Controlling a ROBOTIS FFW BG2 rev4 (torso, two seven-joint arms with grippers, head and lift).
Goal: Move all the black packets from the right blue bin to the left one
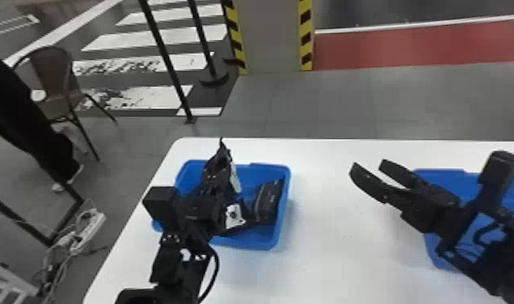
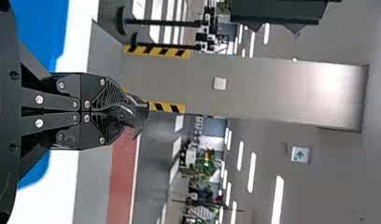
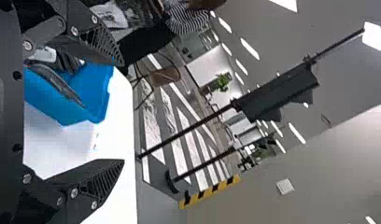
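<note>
Black packets (image 1: pixel 267 202) lie in my left bin (image 1: pixel 248 241), my closed left gripper (image 2: pixel 117 112) is empty over it, my right gripper (image 1: pixel 369 164) gapes empty, and I can't tell what the right bin (image 1: pixel 442 174) holds.

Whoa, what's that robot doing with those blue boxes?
The robot is meant to move black packets from the right blue bin to the left one. Its left gripper, at the left bin, is shut and empty. Black packets already lie in that bin. The right gripper is open and empty, up between the two bins. Its arm hides part of the right bin, so I can't tell if any packets are left there.
</note>
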